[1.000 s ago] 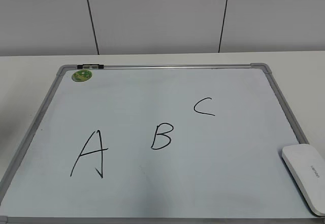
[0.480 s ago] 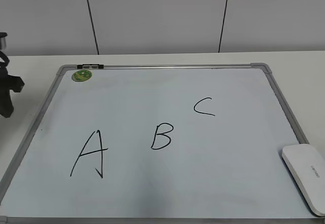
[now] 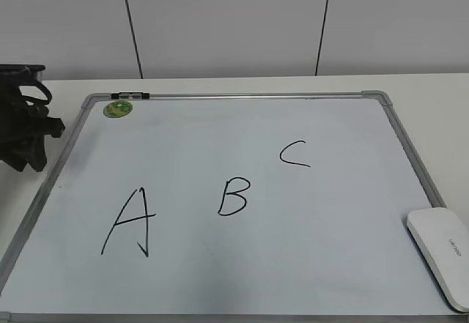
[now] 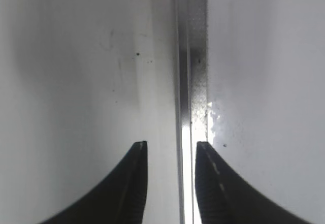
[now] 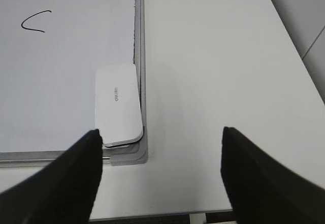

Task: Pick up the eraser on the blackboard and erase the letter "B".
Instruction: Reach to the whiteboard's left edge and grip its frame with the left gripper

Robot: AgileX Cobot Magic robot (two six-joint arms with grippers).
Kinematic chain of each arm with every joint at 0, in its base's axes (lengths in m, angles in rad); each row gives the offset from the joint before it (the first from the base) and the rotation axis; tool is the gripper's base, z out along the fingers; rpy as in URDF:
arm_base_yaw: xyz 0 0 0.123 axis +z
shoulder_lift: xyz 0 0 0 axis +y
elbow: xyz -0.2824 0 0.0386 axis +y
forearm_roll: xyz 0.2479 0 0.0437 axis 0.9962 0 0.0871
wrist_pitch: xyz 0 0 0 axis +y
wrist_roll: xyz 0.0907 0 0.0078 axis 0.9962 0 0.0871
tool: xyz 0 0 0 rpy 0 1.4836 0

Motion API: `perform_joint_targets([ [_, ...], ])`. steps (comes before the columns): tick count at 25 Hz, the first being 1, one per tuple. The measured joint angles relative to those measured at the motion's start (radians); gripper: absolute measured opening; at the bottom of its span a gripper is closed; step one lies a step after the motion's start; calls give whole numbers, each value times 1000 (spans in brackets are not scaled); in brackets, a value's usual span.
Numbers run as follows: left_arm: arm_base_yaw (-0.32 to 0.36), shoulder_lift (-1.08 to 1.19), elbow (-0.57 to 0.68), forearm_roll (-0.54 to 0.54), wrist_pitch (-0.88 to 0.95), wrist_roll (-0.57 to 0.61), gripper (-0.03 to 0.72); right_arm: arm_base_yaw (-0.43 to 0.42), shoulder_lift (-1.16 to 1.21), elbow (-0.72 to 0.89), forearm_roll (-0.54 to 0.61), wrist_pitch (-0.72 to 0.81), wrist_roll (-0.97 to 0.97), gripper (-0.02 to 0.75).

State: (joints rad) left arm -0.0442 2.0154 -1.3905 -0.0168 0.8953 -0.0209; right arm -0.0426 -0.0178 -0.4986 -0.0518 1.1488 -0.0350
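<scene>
You are looking at a white table (image 3: 44, 294) set against a pale grey panelled wall (image 3: 227, 23) with two thin dark seams running down it. The blackboard (image 3: 242, 97) (white-faced, with a thin grey frame) lies flat and fills most of the tabletop, its far edge running along the back of the table. On it you can read a tall letter "A" (image 3: 130, 223) toward the front left, the letter "B" (image 3: 234, 195) just right of it near the middle, and an open letter "C" (image 3: 294, 154) farther back and to the right; all three are whole. A small round green magnet (image 3: 118, 108) sits in the board's far left corner. The eraser (image 3: 442, 257) lies at the board's front right corner, touching the right frame, with its grey lettering facing up. Your left gripper (image 4: 170, 145) is low over the board's left frame, near the table's left edge, its jaws a small way apart with the frame rail between them and nothing held. Your right gripper (image 5: 161, 132) hangs above the table's front right corner with its jaws wide apart and empty; the eraser lies below, close by the left fingertip (image 5: 94, 135) in the wrist view.
</scene>
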Motion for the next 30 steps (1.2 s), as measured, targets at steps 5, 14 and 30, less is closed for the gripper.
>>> perform_joint_targets([
  [5, 0, 68, -42, 0, -1, 0, 243, 0, 0, 0, 0, 0, 0, 538],
  [14, 0, 124, -59, -17, 0, 0, 241, 0, 0, 0, 0, 0, 0, 539],
  [30, 0, 124, -63, -35, 8, -2, 22, 0, 0, 0, 0, 0, 0, 539],
])
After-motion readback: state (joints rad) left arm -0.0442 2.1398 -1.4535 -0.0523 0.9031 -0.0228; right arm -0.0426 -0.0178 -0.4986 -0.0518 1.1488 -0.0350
